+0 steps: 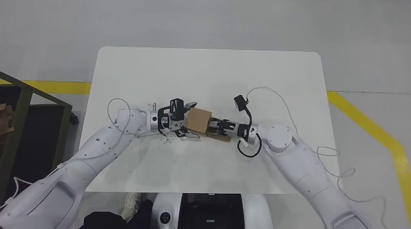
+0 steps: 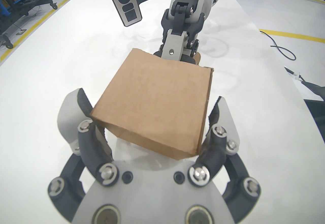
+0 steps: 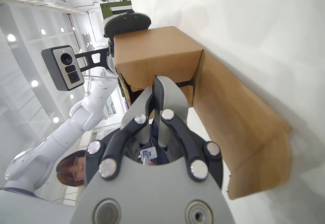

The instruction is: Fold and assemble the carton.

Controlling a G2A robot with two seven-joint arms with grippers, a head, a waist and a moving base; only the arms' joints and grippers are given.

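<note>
A brown carton (image 1: 200, 120) lies near the middle of the white table (image 1: 257, 68), between my two grippers. My left gripper (image 1: 187, 122) is open, and its fingers (image 2: 83, 105) stand on either side of the carton's (image 2: 157, 103) near end, close against its corners. From the opposite side, my right gripper (image 1: 216, 128) is shut against the carton's far end (image 2: 177, 57). In the right wrist view its tips (image 3: 155, 85) press against a flap of the carton (image 3: 152, 52) at the unclosed end. A long flap (image 3: 241, 128) sticks out from the carton there.
A white cable (image 1: 276, 97) from the right arm loops over the table behind the carton. A green rack (image 1: 19, 120) stands on the floor off the table's left side. Bare tabletop surrounds the carton.
</note>
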